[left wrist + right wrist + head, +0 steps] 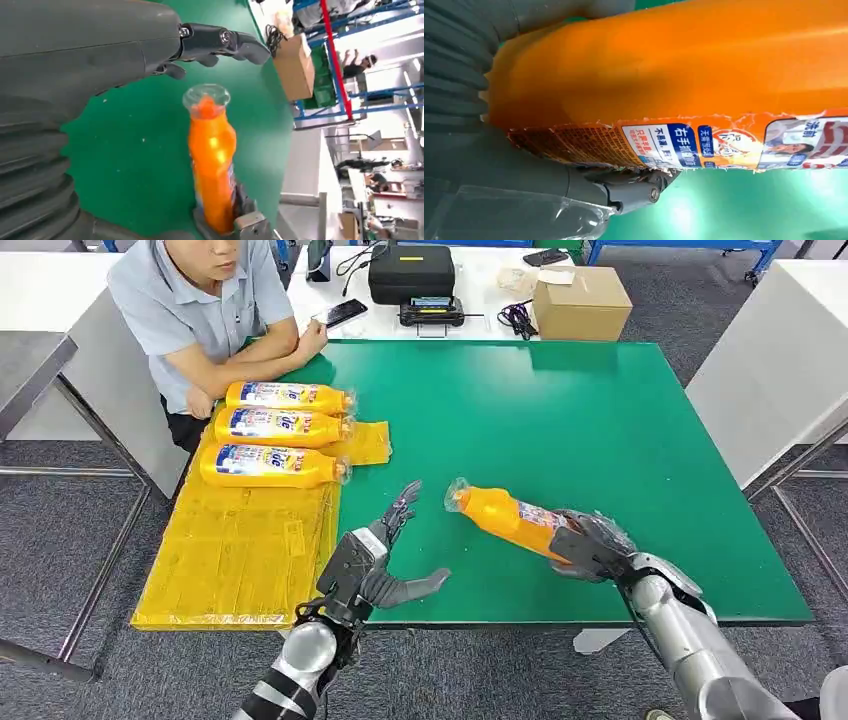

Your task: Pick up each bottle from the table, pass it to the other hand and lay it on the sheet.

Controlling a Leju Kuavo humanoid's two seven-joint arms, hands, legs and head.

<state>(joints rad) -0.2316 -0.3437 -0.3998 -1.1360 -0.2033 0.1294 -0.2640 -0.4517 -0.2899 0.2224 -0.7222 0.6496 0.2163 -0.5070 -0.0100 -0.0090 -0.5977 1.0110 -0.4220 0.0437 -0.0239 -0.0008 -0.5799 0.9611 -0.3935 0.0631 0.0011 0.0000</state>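
Gripping the orange bottle (505, 519) around its base, my right hand (590, 543) has its fingers (634, 190) wrapped tight on the labelled body, and I see the bottle tilted over the green tabletop (600, 420), its clear cap pointing toward my left hand (375, 560). That hand holds nothing; its fingers (220, 42) are spread wide, near the cap but apart from it. Three more bottles (270, 464) lie side by side on the yellow sheet (230, 560) at the tabletop's left edge. A person (200, 310) sits just beyond them, arms resting on the far corner.
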